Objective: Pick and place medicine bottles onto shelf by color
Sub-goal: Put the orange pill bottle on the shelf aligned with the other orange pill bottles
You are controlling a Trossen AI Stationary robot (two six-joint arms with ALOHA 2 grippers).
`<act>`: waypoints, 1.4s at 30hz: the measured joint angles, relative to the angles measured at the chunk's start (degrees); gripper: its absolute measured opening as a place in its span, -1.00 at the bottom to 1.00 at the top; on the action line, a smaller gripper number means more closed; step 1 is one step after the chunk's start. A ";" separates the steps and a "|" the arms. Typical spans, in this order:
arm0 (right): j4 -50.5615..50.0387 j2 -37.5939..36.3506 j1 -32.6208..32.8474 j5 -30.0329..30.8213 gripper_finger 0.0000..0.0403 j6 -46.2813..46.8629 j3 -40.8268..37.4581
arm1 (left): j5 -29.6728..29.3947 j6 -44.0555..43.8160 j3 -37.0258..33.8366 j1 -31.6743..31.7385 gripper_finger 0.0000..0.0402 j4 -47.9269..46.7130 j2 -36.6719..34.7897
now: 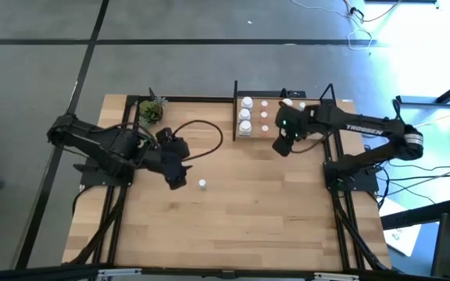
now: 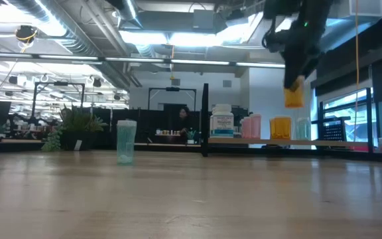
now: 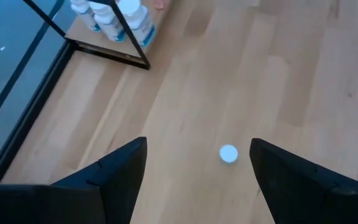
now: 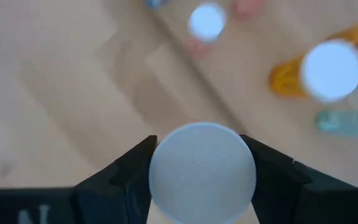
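Note:
A lone pale green bottle (image 2: 126, 141) with a white cap (image 3: 229, 153) stands upright on the tabletop (image 1: 248, 218), left of centre. My left gripper (image 1: 176, 176) hovers open just left of it, fingers wide apart and touching nothing. My right gripper (image 1: 282, 144) hangs beside the near edge of the shelf (image 2: 323, 142), shut on an orange bottle (image 2: 294, 95). White (image 2: 222, 123), pinkish (image 2: 251, 126), orange (image 2: 280, 127) and pale green (image 2: 302, 127) bottles stand on the shelf board. My right gripper pinches the orange bottle's top, at its white cap (image 4: 163, 171), between the two fingers. The fingers come from above, pointing steeply down. The bottle hangs upright below them, its orange body (image 2: 294, 98) lifted clear of the table and of the shelf board.
A small potted plant (image 1: 151, 111) sits at the table's far left. A black cable (image 1: 203, 134) loops across the table between the plant and the shelf. The shelf's black posts (image 1: 235, 97) stand at its corners. Bare wood spreads over the near half of the table.

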 joint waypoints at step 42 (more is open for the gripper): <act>14.57 7.91 -16.77 -3.19 0.18 -15.45 -8.06 | -0.01 -0.08 0.02 6.69 0.39 2.19 -0.01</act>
